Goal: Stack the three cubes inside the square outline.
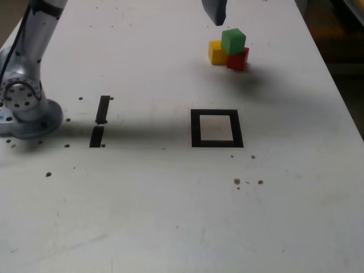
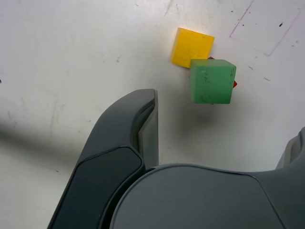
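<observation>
Three cubes cluster at the far side of the table, well beyond the square outline (image 1: 216,128). The yellow cube (image 1: 216,52) (image 2: 192,47) and the red cube (image 1: 238,60) sit side by side, touching. On top of them rests the green cube (image 1: 234,41) (image 2: 212,81), mostly over the red one, of which the wrist view shows only a sliver (image 2: 234,84). My gripper (image 1: 215,12) (image 2: 226,117) hangs above and just in front of the cluster, open, with nothing between its fingers (image 2: 145,129). The outline's pale centre is bare.
Two short black strips (image 1: 102,109) (image 1: 96,136) lie at the exterior view's left, next to the arm's base (image 1: 25,99). Small dark specks (image 1: 237,181) dot the white table. The table's right edge (image 1: 341,96) runs close to the cubes.
</observation>
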Motion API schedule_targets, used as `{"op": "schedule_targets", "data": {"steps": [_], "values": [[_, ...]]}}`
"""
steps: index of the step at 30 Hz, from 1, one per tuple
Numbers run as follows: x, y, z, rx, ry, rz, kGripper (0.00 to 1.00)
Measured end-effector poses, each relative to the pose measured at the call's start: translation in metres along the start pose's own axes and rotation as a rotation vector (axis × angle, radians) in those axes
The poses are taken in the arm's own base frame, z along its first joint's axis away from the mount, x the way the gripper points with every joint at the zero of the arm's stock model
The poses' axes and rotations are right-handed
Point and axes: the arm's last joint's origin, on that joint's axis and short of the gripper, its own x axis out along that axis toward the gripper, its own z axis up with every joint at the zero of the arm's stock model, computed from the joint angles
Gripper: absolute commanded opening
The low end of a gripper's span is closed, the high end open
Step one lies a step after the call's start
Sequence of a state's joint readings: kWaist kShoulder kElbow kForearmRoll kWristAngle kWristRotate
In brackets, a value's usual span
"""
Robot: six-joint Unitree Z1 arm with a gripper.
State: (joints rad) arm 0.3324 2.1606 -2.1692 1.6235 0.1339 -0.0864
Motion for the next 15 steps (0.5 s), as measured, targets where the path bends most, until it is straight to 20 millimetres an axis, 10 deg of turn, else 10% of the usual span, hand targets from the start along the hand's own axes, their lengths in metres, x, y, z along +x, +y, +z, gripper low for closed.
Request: {"op": "schedule_targets", "data": {"steps": [15], "values": [[0.052, 0.008, 0.021, -0.052, 0.146, -0.019, 0.96]]}}
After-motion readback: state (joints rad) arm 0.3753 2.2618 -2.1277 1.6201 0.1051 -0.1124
